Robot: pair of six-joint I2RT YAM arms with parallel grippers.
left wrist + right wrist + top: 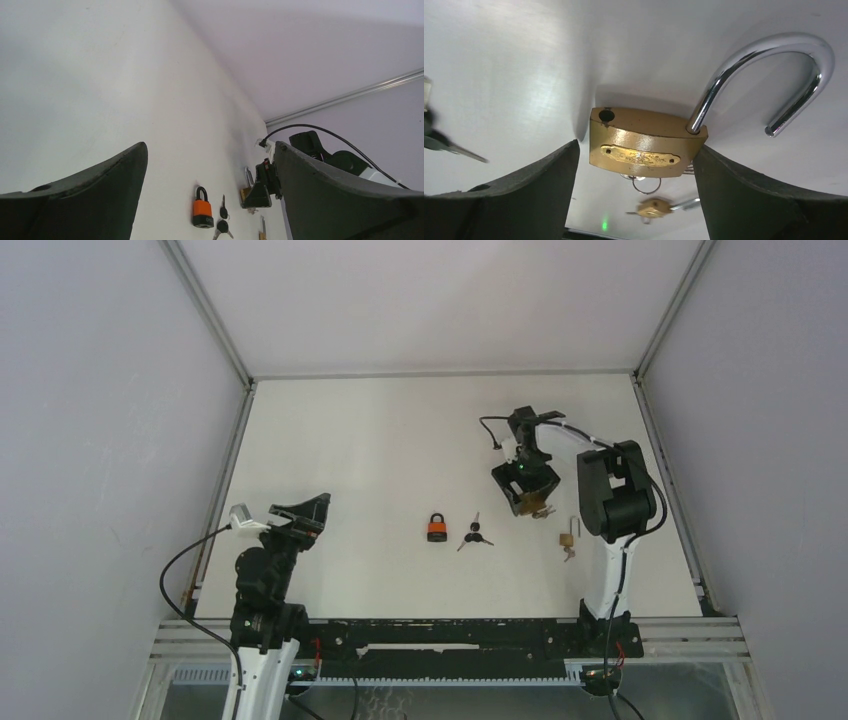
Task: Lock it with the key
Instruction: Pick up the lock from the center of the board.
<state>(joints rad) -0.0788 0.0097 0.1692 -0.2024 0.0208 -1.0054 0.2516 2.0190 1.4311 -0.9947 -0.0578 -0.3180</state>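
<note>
Between right tool's (636,146) parted fingers (531,187) — brass padlock (644,142), open shackle (796,47) pointing away from wrist

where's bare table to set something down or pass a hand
Free: far half of the table behind the orange padlock, and the stretch between it and the left gripper. Crowded: from there past black keys and big brass padlock to small brass padlock.

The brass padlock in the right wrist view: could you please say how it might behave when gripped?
The brass padlock looks solid metal, so probably heavy for its size and rigid. Its smooth faces may slip when pinched. Its open shackle would likely swing, shifting balance.
</note>
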